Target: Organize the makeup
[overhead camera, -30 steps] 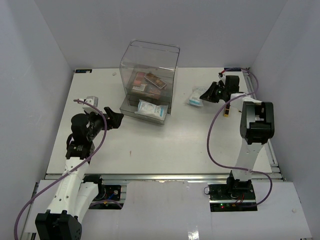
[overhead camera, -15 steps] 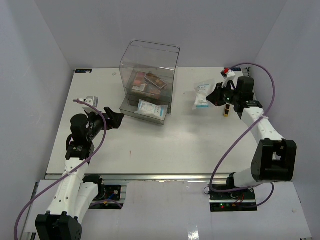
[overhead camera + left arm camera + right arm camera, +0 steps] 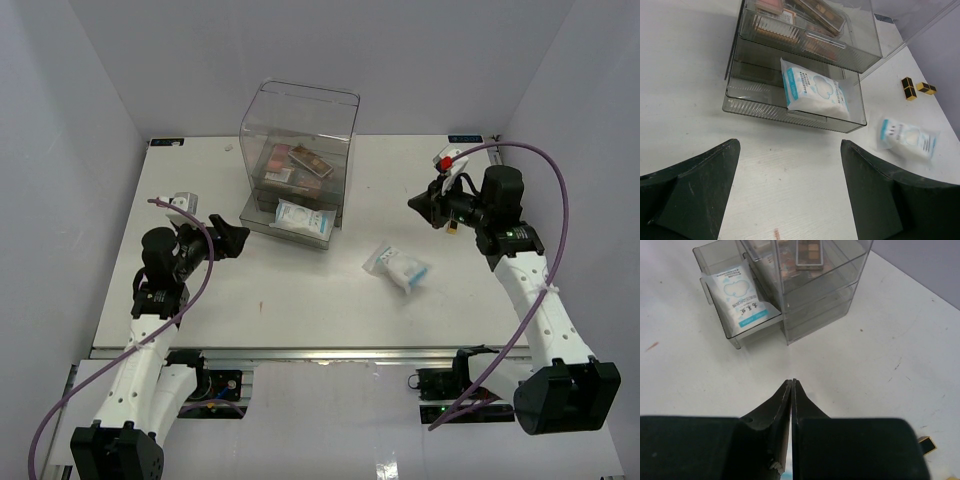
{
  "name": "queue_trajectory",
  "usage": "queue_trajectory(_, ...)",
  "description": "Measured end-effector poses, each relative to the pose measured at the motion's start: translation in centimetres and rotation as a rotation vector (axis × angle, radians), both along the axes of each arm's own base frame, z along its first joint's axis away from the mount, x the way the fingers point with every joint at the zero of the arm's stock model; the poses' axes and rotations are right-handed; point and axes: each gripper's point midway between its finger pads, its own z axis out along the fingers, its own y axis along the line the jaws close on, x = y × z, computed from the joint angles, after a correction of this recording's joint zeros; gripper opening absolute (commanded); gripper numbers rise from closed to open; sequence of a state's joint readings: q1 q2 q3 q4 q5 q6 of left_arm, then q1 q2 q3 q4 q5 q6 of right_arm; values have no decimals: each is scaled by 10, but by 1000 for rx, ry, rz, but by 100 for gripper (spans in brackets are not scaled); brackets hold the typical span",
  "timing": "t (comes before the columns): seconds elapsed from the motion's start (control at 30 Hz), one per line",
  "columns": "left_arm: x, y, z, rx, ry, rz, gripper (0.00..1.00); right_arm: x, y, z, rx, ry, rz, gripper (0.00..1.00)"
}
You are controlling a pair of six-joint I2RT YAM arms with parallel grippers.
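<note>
One white-and-blue packet (image 3: pixel 397 267) lies loose on the table, right of centre; it also shows in the left wrist view (image 3: pixel 907 138). A second packet (image 3: pixel 303 221) lies in the pulled-out bottom drawer (image 3: pixel 790 112) of the clear box (image 3: pixel 300 110); it also shows in both wrist views (image 3: pixel 815 92) (image 3: pixel 740 292). Pink, brown and orange palettes (image 3: pixel 295 162) fill the drawer above (image 3: pixel 805 15). My right gripper (image 3: pixel 413 204) is shut and empty above the table, behind the loose packet; its tips (image 3: pixel 791 381) meet. My left gripper (image 3: pixel 235 238) is open and empty, left of the drawer (image 3: pixel 790 145).
Two small black-and-gold blocks (image 3: pixel 910 88) lie at the right of the table, near my right arm (image 3: pixel 453 226). White walls enclose the table on three sides. A small grey camera (image 3: pixel 183 203) sits on my left gripper.
The packet my right gripper held in the air half a second ago now lies on the table, nearer the front. The right arm rose and swung toward the front. The left arm has not moved.
</note>
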State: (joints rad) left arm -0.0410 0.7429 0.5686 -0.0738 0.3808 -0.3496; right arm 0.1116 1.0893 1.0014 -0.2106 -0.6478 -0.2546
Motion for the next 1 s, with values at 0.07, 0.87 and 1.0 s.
queue_trajectory(0.07,0,0,-1,0,4,-1,93,-6,7,-3,-9,6,26,8)
queue_trajectory(0.87,-2,-4,-1,-7,6,-22,93,-49,-37,-178,-419,505,-61,90)
queue_trajectory(1.0,-2,-4,0,-8,1,-23,93,-56,-43,-202,-458,582,-70,91)
